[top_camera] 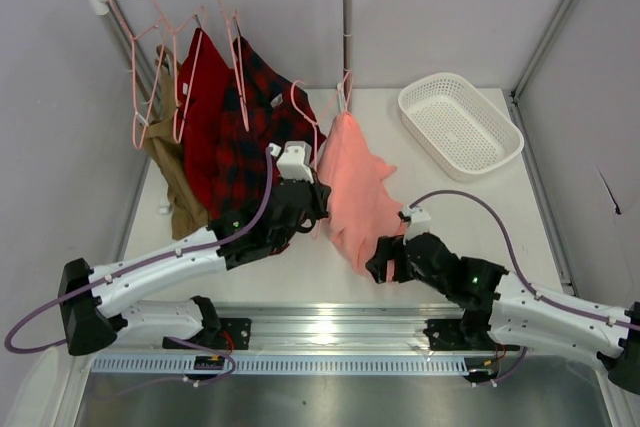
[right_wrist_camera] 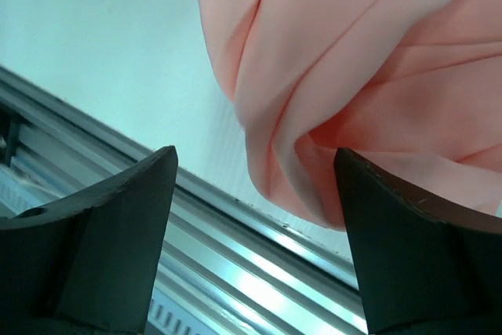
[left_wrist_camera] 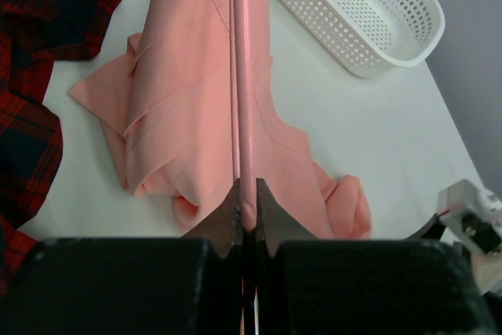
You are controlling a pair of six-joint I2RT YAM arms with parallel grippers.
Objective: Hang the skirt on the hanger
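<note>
Your left jaws clench the hanger's wire by the soft salmon-pink cloth skirt (left_wrist_camera: 188, 92), right jaws released by its hem; next, thread it onto the thin pale-pink wire hanger (top_camera: 300, 97), upper centre

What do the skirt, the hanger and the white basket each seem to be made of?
The skirt: soft matte cloth, it falls in loose folds. The hanger: thin rod with glossy pale-pink coat, likely coated wire. The basket: white, perforated all over, probably moulded plastic.
</note>
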